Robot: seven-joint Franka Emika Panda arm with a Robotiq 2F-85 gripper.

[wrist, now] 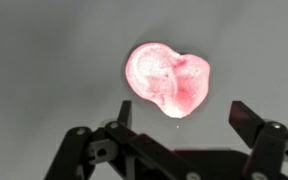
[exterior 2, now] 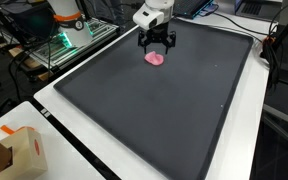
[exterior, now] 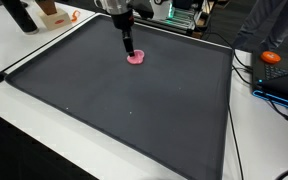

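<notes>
Pincer (exterior 2: 156,46) is held apart over pink lump (wrist: 169,78) on dark worktop (exterior: 134,115); lump is best kept centred between jaws for even grip.

Big dark grey rubbery mat (exterior: 134,110) covers most of a white table (exterior: 24,115). Brown cardboard box (exterior 2: 19,150) sits on one corner, black cables (exterior: 244,72) trail along an edge, and there's green-lit electronics gear (exterior 2: 59,45) behind. Lighting's bright and even.

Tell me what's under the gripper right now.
A pink lump lies on the black mat, straight below the open gripper. The patch of mat beneath the lump is covered.
</notes>
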